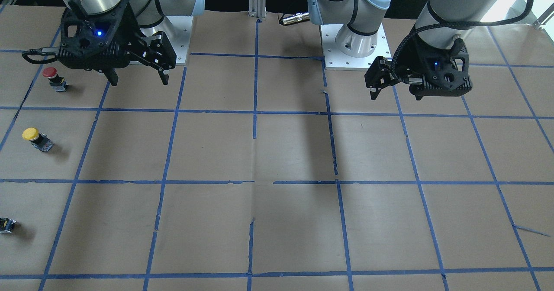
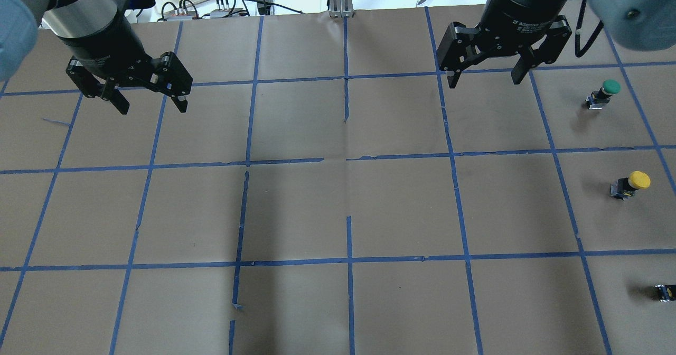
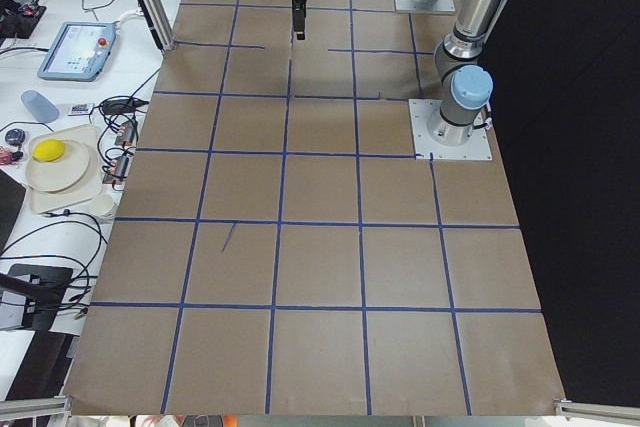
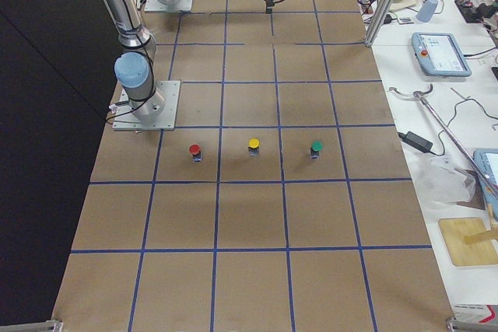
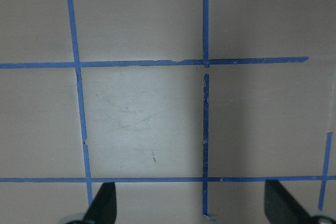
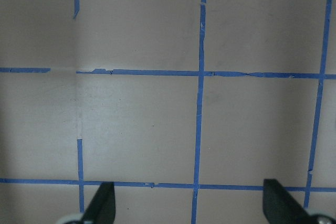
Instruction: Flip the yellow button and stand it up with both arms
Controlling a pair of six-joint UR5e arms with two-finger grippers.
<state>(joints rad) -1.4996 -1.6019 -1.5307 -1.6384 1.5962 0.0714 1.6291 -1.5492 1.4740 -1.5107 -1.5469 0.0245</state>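
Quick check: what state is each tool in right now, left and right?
Left tool: open, holding nothing.
Right tool: open, holding nothing.

i count three buttons: one red button (image 4: 194, 150), one yellow button (image 4: 254, 145), one green button (image 4: 316, 147). two arms: left arm (image 2: 90, 22), right arm (image 2: 528, 1). two grippers: left gripper (image 2: 153, 106), right gripper (image 2: 484, 81).
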